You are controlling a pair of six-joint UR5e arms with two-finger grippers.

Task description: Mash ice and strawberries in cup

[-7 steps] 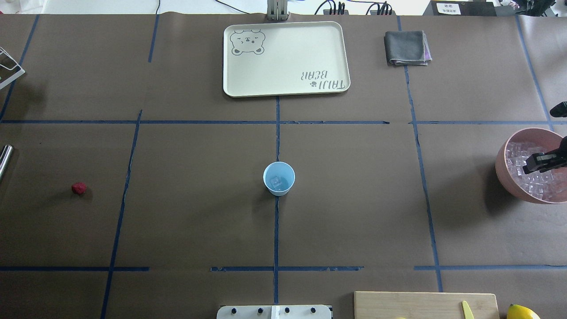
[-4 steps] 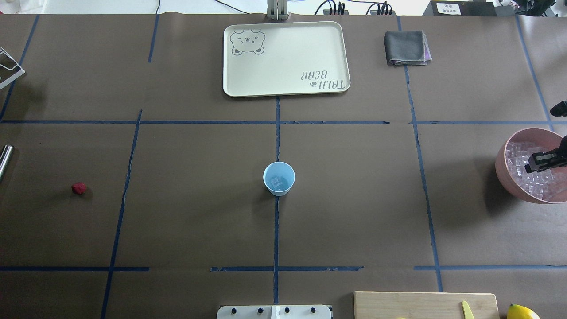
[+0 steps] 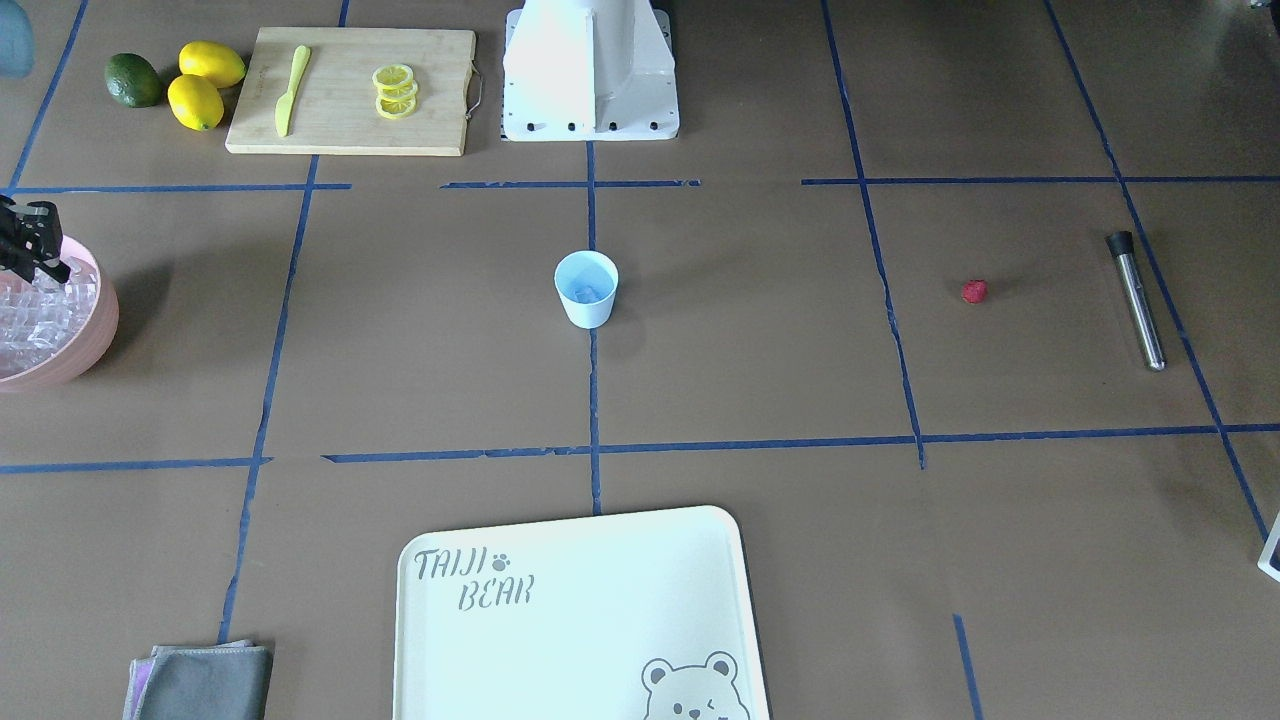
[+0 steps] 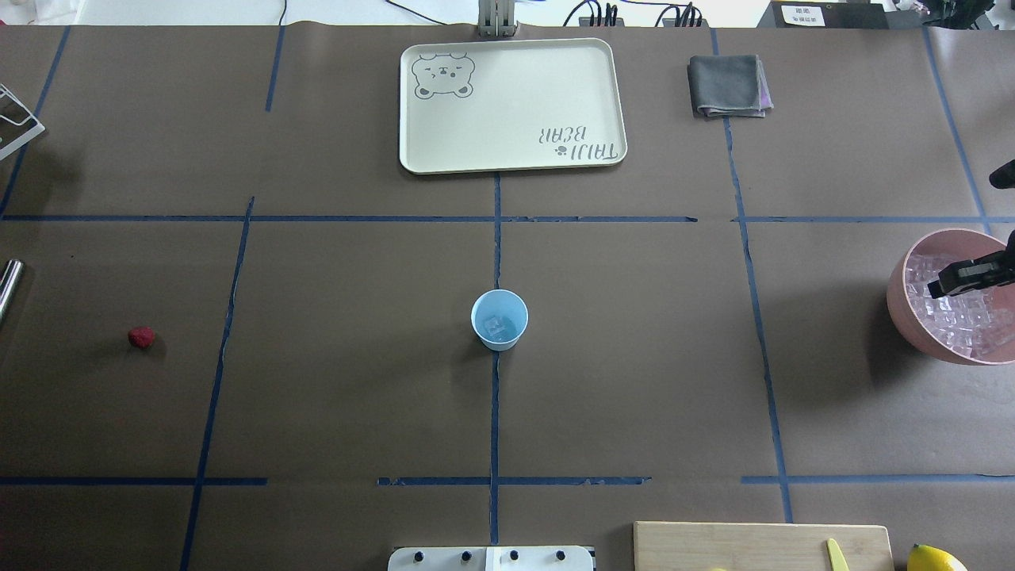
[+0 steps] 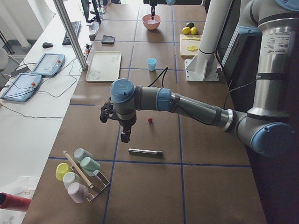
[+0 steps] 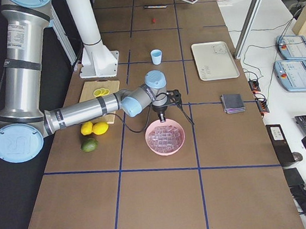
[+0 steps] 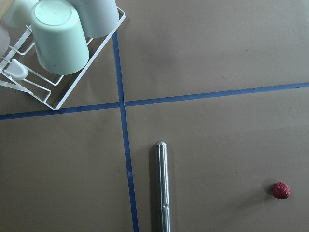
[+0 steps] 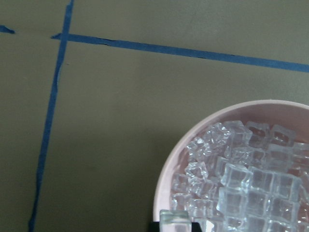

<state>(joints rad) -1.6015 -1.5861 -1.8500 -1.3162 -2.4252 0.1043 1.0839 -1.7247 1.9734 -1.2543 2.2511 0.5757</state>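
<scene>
The pale blue cup [image 4: 499, 319] stands at the table's centre with one ice cube [image 4: 494, 324] inside it. My right gripper [image 4: 947, 281] hangs over the pink bowl [image 4: 900, 297] of ice [image 8: 251, 183] at the right edge. In the right wrist view a clear cube [image 8: 174, 218] sits between its fingers, in front of the bowl's rim. The strawberry [image 4: 141, 337] lies alone on the far left, next to a metal rod [image 7: 162, 188]. My left gripper [image 5: 125, 135] shows only in the exterior left view, above that rod; I cannot tell its state.
A cream tray [image 4: 511, 103] and a folded grey cloth [image 4: 728, 86] lie at the far side. A cutting board [image 3: 350, 110] with lemon slices and a yellow knife, lemons [image 3: 205, 85] and a green fruit sit near the base. A rack of cups [image 7: 63, 38] stands far left.
My right gripper has risen a little over the pink bowl and shifted toward the far side. The cup and the strawberry have stayed in place.
</scene>
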